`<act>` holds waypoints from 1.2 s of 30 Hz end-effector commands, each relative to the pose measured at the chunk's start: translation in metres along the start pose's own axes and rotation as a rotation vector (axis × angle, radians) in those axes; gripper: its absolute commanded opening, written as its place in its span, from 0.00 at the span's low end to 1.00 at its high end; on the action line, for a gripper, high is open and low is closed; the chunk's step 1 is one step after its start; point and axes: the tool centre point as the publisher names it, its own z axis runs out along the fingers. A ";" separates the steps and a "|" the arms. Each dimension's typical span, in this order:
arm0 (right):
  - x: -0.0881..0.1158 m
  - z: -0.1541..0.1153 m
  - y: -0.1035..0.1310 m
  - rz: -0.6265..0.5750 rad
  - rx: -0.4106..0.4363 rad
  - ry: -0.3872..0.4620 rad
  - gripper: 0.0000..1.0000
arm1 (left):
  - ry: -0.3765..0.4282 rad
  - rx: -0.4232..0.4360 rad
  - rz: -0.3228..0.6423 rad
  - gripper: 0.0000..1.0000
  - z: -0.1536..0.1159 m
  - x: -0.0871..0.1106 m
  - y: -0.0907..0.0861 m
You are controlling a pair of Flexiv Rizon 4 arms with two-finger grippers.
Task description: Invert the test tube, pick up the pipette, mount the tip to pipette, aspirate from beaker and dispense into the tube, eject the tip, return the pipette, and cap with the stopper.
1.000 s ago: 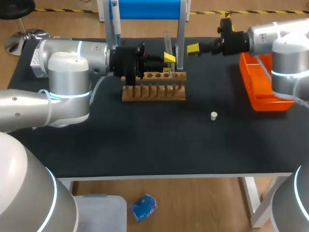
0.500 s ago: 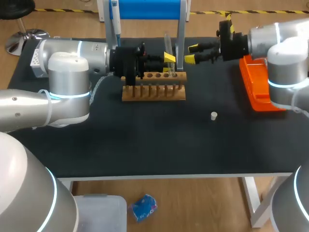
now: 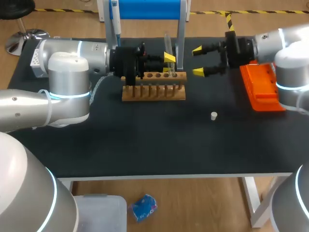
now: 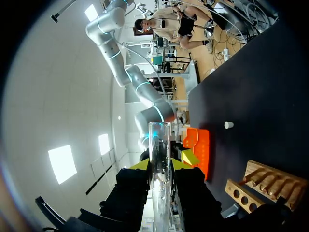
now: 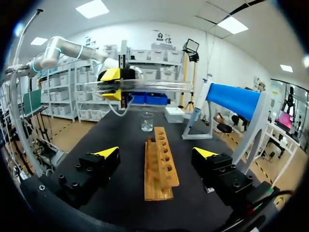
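My left gripper (image 3: 169, 59) is shut on a clear test tube (image 3: 167, 44), holding it just above the far right end of the wooden rack (image 3: 153, 87). In the left wrist view the tube (image 4: 159, 145) stands between the yellow tips of the left gripper (image 4: 159, 165). My right gripper (image 3: 197, 61) hangs open and empty to the right of the rack. Ahead of the right gripper (image 5: 157, 153) lie the rack (image 5: 161, 162), the tube (image 5: 154, 86) and a small beaker (image 5: 147, 122). The pipette (image 3: 114, 21) hangs on the blue stand (image 3: 147, 8). A white stopper (image 3: 214, 115) lies on the table.
An orange tray (image 3: 259, 88) sits at the table's right edge, under my right arm. The blue stand's post (image 3: 180, 34) rises just behind the rack's right end, close to the tube. The stopper (image 4: 228, 124) and tray (image 4: 200, 145) also show past the left gripper.
My right gripper has turned at the wrist and come slightly forward and right, its open fingers now spread front to back. The left arm and tube have not moved.
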 end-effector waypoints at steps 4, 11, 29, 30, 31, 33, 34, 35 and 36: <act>0.000 0.004 -0.006 -0.020 0.021 0.118 1.00 | 0.001 0.003 0.001 0.00 0.000 0.000 0.001; 0.003 0.010 -0.005 -0.011 0.011 0.104 1.00 | 0.001 0.003 0.001 0.00 0.000 0.000 0.001; 0.007 0.015 -0.006 -0.005 0.016 0.079 1.00 | 0.001 0.003 0.001 0.00 0.000 0.000 0.001; 0.007 0.015 -0.006 -0.005 0.016 0.079 1.00 | 0.023 0.009 -0.031 0.00 -0.001 0.000 -0.001; 0.007 0.015 -0.006 -0.005 0.016 0.079 1.00 | 0.046 0.011 -0.089 0.00 -0.002 0.000 -0.001; 0.007 0.015 -0.006 -0.005 0.016 0.079 1.00 | 0.099 0.032 -0.164 0.00 -0.004 -0.002 -0.002; 0.007 0.015 -0.006 -0.005 0.016 0.079 1.00 | 0.090 0.041 -0.217 0.00 -0.006 -0.006 -0.002; 0.007 0.015 -0.006 -0.005 0.016 0.079 1.00 | 0.129 0.042 -0.271 0.00 -0.009 -0.010 -0.002; 0.007 0.015 -0.006 -0.005 0.016 0.079 1.00 | 0.117 0.046 -0.327 0.00 -0.011 -0.014 -0.001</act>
